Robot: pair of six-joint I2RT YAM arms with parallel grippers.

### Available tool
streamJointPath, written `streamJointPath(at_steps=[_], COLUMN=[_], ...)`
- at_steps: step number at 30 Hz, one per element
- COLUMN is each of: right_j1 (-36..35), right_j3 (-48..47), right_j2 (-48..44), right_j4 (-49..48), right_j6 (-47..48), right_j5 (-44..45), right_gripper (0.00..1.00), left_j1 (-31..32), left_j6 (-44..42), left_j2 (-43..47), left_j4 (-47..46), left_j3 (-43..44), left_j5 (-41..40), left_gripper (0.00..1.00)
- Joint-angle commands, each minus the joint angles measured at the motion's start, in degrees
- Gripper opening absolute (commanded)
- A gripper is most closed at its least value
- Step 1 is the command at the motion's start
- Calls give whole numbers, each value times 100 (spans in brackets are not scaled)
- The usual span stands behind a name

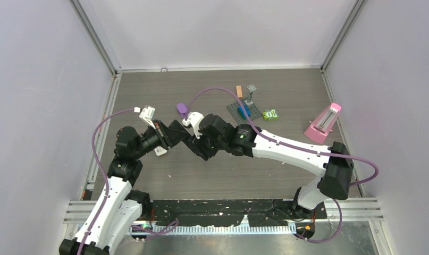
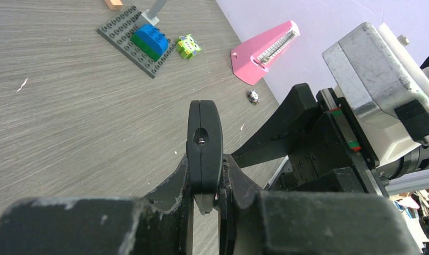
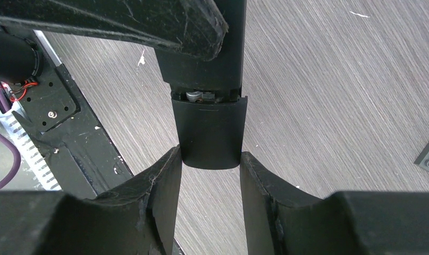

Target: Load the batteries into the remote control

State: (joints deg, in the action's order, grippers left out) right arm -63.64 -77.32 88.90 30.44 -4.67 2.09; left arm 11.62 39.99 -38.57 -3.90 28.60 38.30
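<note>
— Left jaws are clamping the remote (image 2: 204, 143) by its flat faces, both fingers (image 2: 172, 186) pressing right against it. It's showing edge-on in the left wrist view.
— And the right jaws are gripping the opposite end. In the right wrist view, each finger (image 3: 161, 180) is touching a bottom corner of the cover (image 3: 209, 133).
— So both arms are sharing the one remote, holding it up off the counter (image 1: 201, 180), roughly midway between them from above.
— Look at the seam. The cover is sitting slightly off the body, leaving a narrow gap.
— Yes, and what looks like the silvery end of a battery (image 3: 194, 95) is peeking through that gap, inside the compartment.
— I'm seeing only that one end. The rest is hiding under the cover, so I can't tell its colour.
— Further back on the counter, a grey brick plate (image 2: 119, 37) is carrying a blue brick (image 2: 150, 40), and a green block (image 1: 270, 114) is sitting just beside it.
— An orange piece (image 1: 239, 91) is lying just behind the plate.
— And a pink wedge (image 1: 324, 123) is standing near the right wall, close to the right arm's elbow.
</note>
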Motion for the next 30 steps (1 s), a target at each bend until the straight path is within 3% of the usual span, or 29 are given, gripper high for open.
streamJointPath(at_steps=[1,18,30], right_j1=[-51,-70,-71], right_j3=[-245,-376,-467], right_j2=[7,120,240], right_j4=[-39,20,19], right_j6=[98,116,69], right_j5=[40,116,91], right_gripper=[39,39,40], left_j1=[17,23,17], left_j6=[-88,-97,92], left_j2=[84,-89,-109], left_j4=[-111,-328,-401], left_j3=[277,258,237], left_j5=[-29,522,440], left_gripper=[0,0,0])
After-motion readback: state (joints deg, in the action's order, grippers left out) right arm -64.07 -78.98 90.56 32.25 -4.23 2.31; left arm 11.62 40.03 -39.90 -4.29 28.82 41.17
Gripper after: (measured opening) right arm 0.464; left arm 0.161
